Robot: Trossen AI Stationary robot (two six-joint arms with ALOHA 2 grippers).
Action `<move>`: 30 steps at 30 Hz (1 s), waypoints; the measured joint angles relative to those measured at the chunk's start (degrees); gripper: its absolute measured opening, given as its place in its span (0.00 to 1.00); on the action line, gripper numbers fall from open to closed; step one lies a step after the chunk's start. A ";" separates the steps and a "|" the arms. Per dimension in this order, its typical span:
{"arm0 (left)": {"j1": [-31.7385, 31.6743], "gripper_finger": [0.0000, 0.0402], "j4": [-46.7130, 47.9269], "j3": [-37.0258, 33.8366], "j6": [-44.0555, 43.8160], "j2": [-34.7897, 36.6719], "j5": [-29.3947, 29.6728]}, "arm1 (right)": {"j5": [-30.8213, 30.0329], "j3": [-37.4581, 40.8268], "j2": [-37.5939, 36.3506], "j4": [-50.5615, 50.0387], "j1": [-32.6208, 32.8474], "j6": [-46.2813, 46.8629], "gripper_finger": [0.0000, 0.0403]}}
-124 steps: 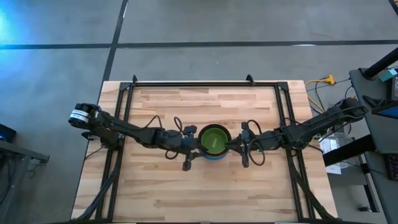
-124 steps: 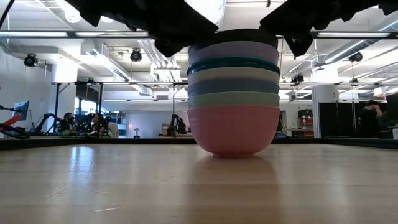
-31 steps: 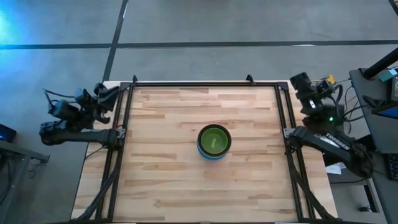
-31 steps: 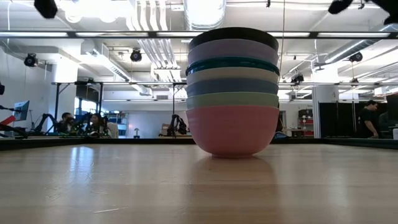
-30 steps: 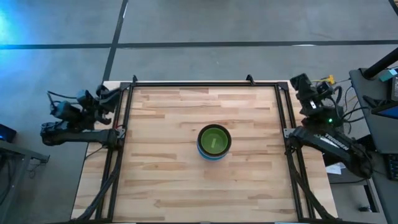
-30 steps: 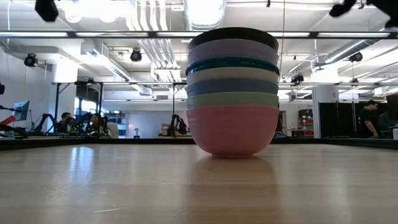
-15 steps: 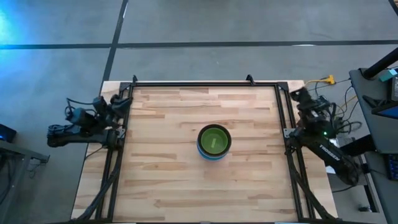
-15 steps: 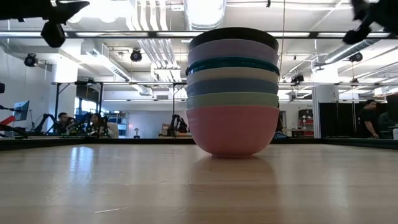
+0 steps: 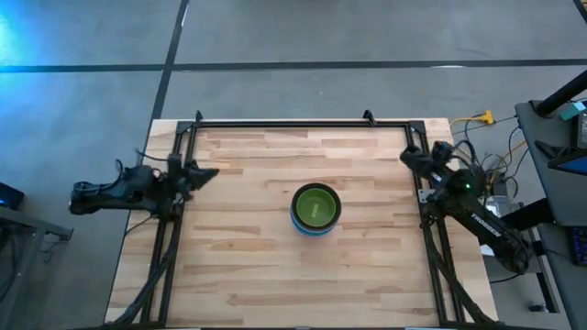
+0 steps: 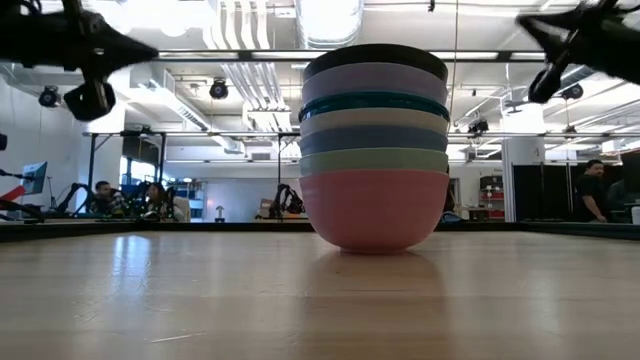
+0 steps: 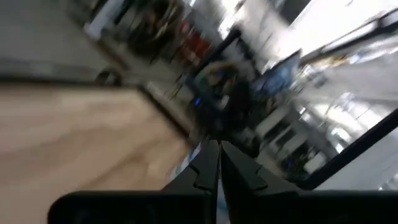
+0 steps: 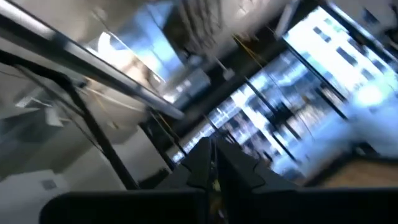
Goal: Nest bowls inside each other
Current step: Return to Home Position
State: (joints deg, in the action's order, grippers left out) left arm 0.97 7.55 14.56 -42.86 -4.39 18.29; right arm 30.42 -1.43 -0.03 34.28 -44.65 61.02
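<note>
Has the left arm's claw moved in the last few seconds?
Yes. The left gripper has pulled back from the stack of bowls to the left edge of the table.

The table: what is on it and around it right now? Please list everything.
Stacked bowls: seven seen side-on, in the middle of the table; from the bottom up, pink bowl, mint bowl, blue bowl, white bowl, teal bowl, lavender bowl, black bowl.
Lime green bowl: one, nested at the top of that stack.
Table: one, light wood.
Frame: one, black, along the table's edges.
People: a few, far off in the room behind.
Left gripper: one, dark, shut, at the table's left edge.
Right gripper: one, dark, shut, at the table's right edge.
</note>
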 joint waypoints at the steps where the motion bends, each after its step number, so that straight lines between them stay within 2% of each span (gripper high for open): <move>1: 0.34 0.00 1.71 -0.03 -1.18 -0.77 -0.11 | 0.83 -0.05 0.02 -3.17 0.00 -0.98 0.04; 6: 2.27 0.00 2.77 -0.46 -3.36 -5.75 -0.09 | 2.22 -0.05 0.02 -12.58 1.24 -3.38 0.02; 9: 3.50 0.00 -0.82 -2.15 -3.65 -8.75 -0.07 | 3.19 -0.05 0.04 -15.77 4.06 -4.43 0.02; 12: 4.97 0.00 -6.24 -5.49 -4.90 -11.14 0.14 | 1.44 -0.11 0.00 -21.13 8.52 -7.69 0.02; 16: 7.70 0.00 -16.07 -11.16 -6.73 -13.38 1.55 | -5.08 -0.09 0.02 -28.12 16.53 -11.00 0.02; 20: 11.29 0.00 -21.46 -14.04 -6.76 -13.86 7.13 | -13.50 -0.07 0.02 -29.83 25.05 -12.83 0.02; 25: 14.80 0.00 -18.12 -14.07 -3.87 -12.51 13.19 | -24.89 0.37 0.04 -29.79 35.83 -13.33 0.02; 28: 15.28 0.00 -14.96 -14.09 -3.30 -11.00 13.81 | -31.61 0.87 0.14 -33.61 41.35 -14.04 0.02; 30: 15.28 0.00 -13.17 -14.09 -3.04 -9.68 13.81 | -32.97 0.76 1.11 -33.91 43.91 -15.42 0.02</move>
State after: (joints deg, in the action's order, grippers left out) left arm 16.25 -5.62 0.47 -45.89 -14.07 32.10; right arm -2.55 -0.67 1.08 0.37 -0.74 45.60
